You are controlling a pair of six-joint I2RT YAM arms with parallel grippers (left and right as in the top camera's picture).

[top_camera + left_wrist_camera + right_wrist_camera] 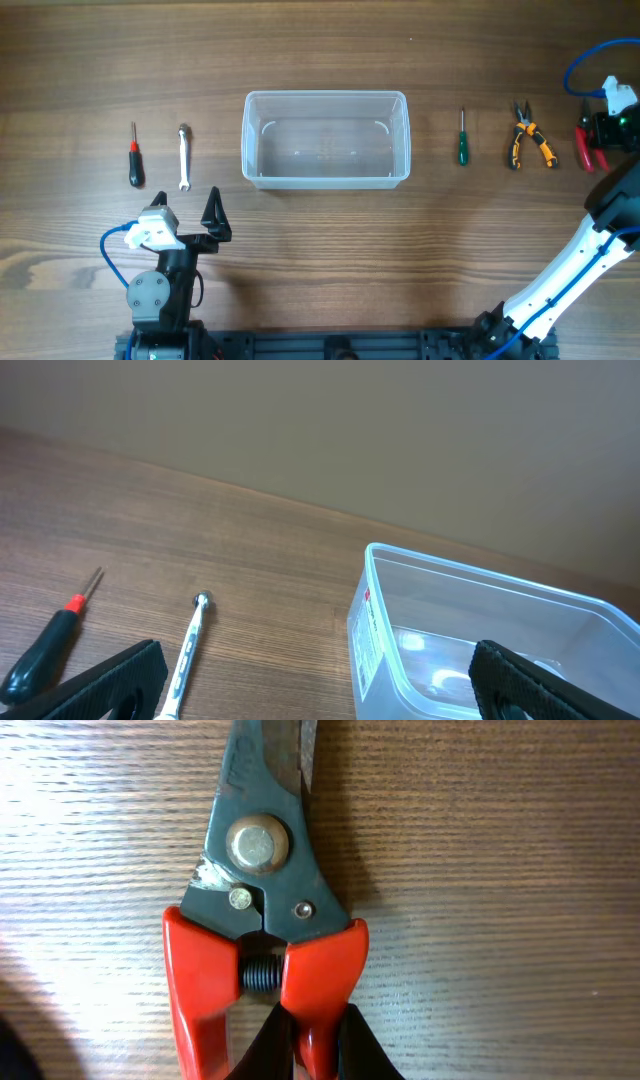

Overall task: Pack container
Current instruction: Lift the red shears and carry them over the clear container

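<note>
Your left gripper (187, 212): jaws fully open, empty. Your right gripper (310, 1042): jaws clamped on 1 handle of the red-handled steel snips (255, 845). Clear plastic rectangular container (325, 96) sits mid wooden table (320, 260), well apart from both

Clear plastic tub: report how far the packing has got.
Done: nothing; the clear rectangular plastic tub is empty. In hand: the right gripper is shut on one handle of the red-handled steel cutters. Left: those cutters, the orange-and-black pliers, green-handled screwdriver, silver wrench and black-handled screwdriver all lie outside the tub; the left gripper hangs open.
</note>
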